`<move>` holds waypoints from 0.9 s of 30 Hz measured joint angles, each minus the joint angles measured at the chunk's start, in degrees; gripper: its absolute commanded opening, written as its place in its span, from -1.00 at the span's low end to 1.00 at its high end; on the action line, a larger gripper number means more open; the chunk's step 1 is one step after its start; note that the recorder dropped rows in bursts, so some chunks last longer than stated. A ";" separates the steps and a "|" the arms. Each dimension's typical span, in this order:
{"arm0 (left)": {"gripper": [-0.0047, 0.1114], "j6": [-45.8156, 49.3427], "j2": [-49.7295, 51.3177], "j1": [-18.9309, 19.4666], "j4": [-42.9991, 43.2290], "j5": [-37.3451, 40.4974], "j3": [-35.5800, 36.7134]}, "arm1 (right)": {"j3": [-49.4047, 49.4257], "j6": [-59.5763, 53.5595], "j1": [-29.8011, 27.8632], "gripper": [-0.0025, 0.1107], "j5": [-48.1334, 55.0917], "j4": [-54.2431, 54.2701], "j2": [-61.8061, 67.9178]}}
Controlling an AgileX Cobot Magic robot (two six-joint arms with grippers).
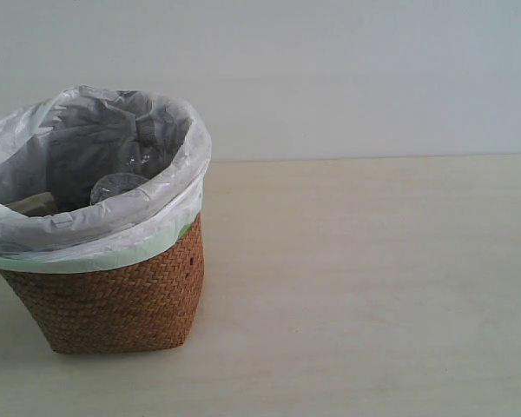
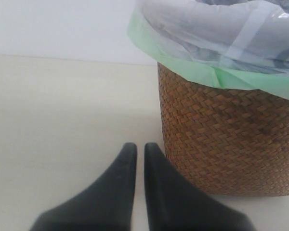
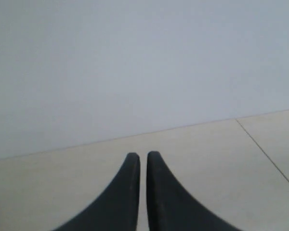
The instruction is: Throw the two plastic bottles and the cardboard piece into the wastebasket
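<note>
My left gripper [image 2: 136, 148] is pinched together and empty, low over the table [image 2: 62, 120], with the wastebasket [image 2: 231, 144] just ahead and beside its tips. My right gripper [image 3: 139, 156] is likewise closed, holding nothing. A clear bottle [image 1: 117, 186] lies inside the wastebasket.

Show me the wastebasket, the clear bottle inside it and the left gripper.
wastebasket [image 1: 113, 304], exterior view, woven front wall.
clear bottle [image 1: 117, 186], exterior view, its rounded end.
left gripper [image 2: 136, 147], left wrist view, between its fingertips.
</note>
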 measured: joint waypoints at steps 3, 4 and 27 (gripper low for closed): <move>-0.82 0.00 0.00 0.00 0.00 0.00 0.00 | 0.00 0.10 -0.14 -0.93 0.00 0.00 -2.23; -0.82 0.00 0.00 0.00 0.00 0.00 0.00 | 0.00 0.10 -0.23 -0.93 0.00 0.00 -2.95; -0.82 0.00 0.00 0.00 0.00 0.00 0.00 | 0.00 0.10 -0.50 -0.93 -0.11 0.00 -9.62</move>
